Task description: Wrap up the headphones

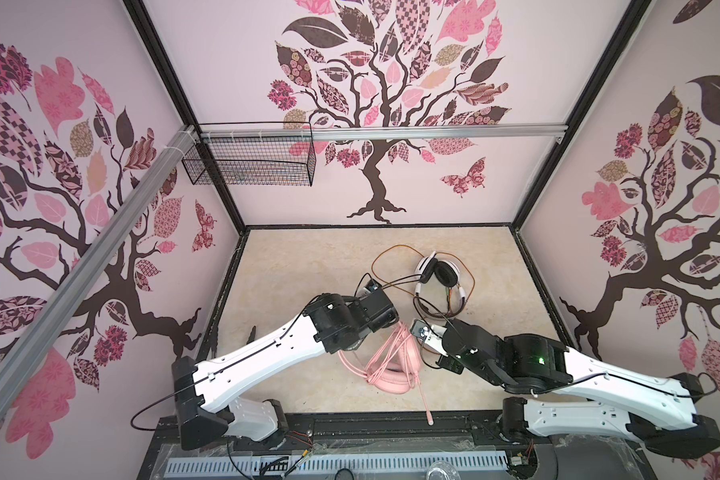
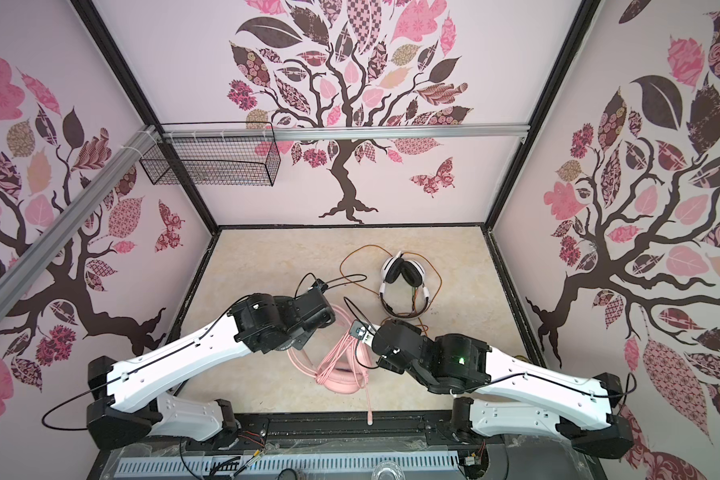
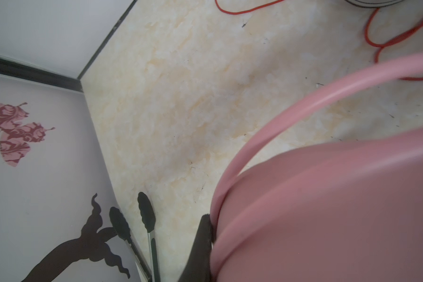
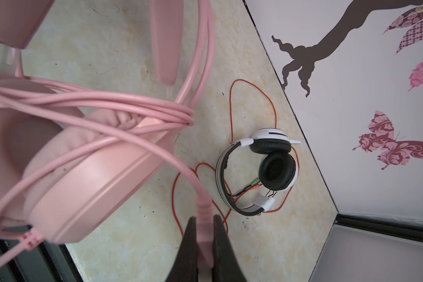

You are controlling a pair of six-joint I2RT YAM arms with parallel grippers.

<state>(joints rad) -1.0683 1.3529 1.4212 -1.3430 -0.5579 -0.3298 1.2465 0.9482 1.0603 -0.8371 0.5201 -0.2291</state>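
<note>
Right gripper (image 4: pixel 203 221) pinches the thick end of the pink cable (image 4: pixel 122 107) between its black jaws. Left gripper (image 3: pixel 206 229) is closed narrow. The pink headband touches its one visible finger, but I cannot tell if it is held. Table (image 1: pixel 308 270) is glossy, cream marble pattern with small dark marks. Walls (image 1: pixel 433 187) are pale with tree stickers. Pink headset (image 1: pixel 391 372) sits between the grippers, with smooth plastic cups, wrinkled soft pads and cable looped over it. White headset (image 1: pixel 443 274), with round black pads and loose orange cable (image 4: pixel 232 109), lies behind the pink headset.
</note>
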